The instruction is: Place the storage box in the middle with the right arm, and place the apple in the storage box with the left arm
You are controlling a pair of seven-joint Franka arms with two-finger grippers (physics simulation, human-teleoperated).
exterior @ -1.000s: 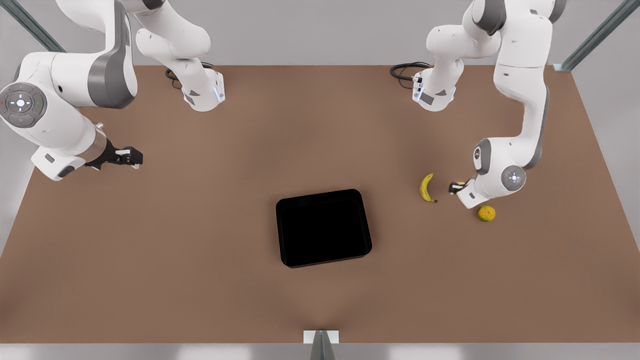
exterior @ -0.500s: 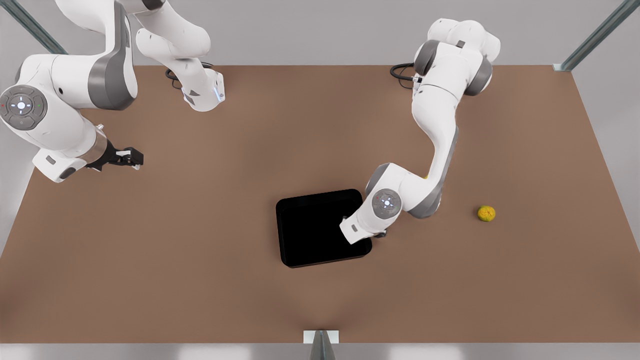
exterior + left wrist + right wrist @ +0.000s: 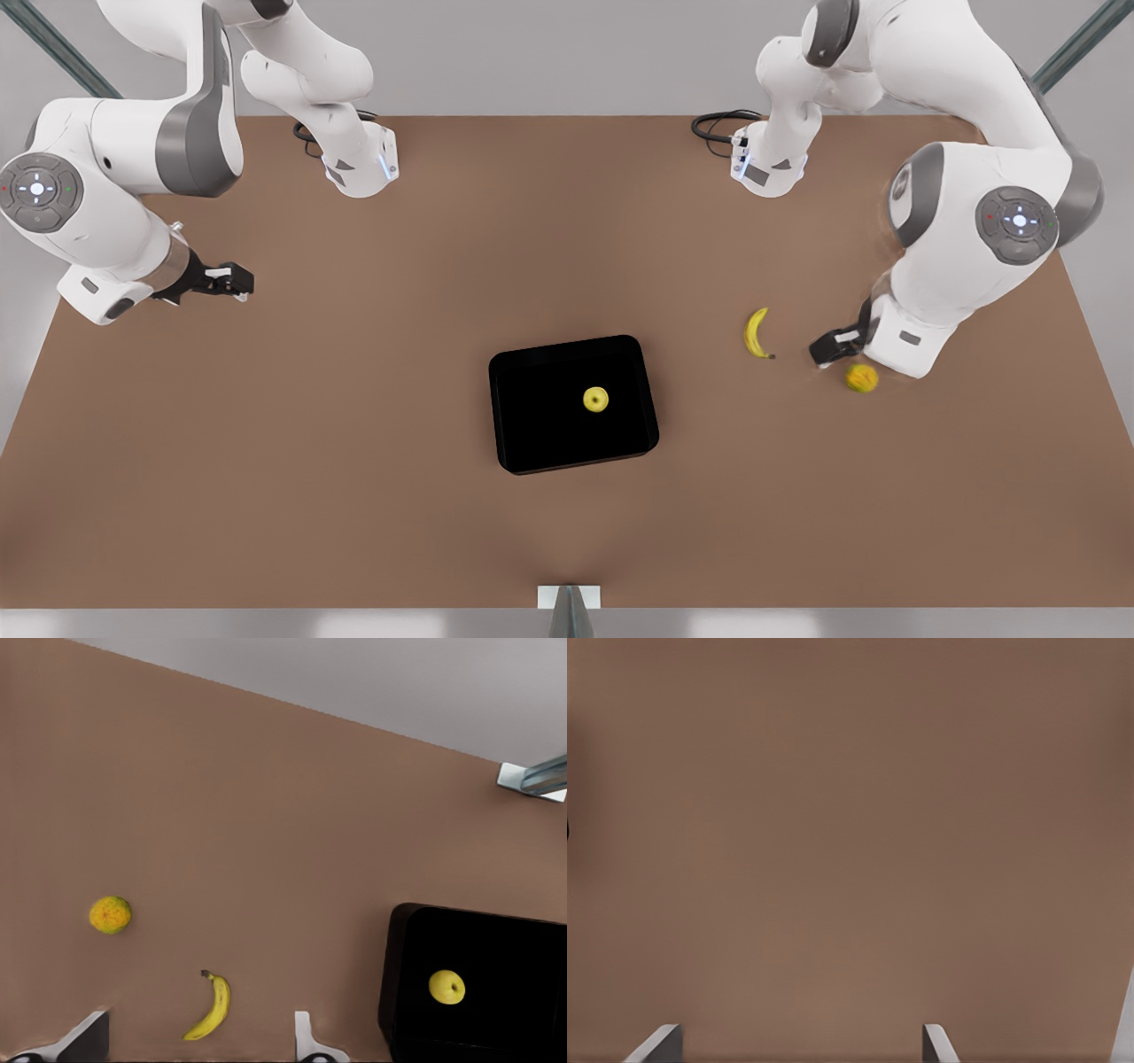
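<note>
Apple [image 3: 595, 399] sits inside my storage box [image 3: 532, 354], a little toward the front view's right of the bin's centre, resting on the black floor with no wall touching it. In my left wrist view I see the same pairing: the apple [image 3: 446, 986] on the dark floor of the storage box [image 3: 407, 939]. The box itself lies near the middle of the brown table [image 3: 354, 443], so I judge both placements done.

My left gripper [image 3: 834, 346] hangs at the front view's right, between the banana [image 3: 756, 332] and the rougher orange-yellow fruit [image 3: 861, 378], just beside the latter. Its fingers [image 3: 306, 1036] stand well apart with nothing between them; the wrist view looks across to the banana [image 3: 213, 1007] and the orange-yellow fruit [image 3: 110, 914].

My right gripper [image 3: 232, 280] waits far off at the front view's left, over bare table. Its fingertips [image 3: 937, 1041] are spread wide and hold nothing.

By my reading, the step in hand is the retreat after release. What remains calls for little: keep my left gripper clear of the orange-yellow fruit beside it, so that it is not knocked rolling, and leave the box undisturbed.
</note>
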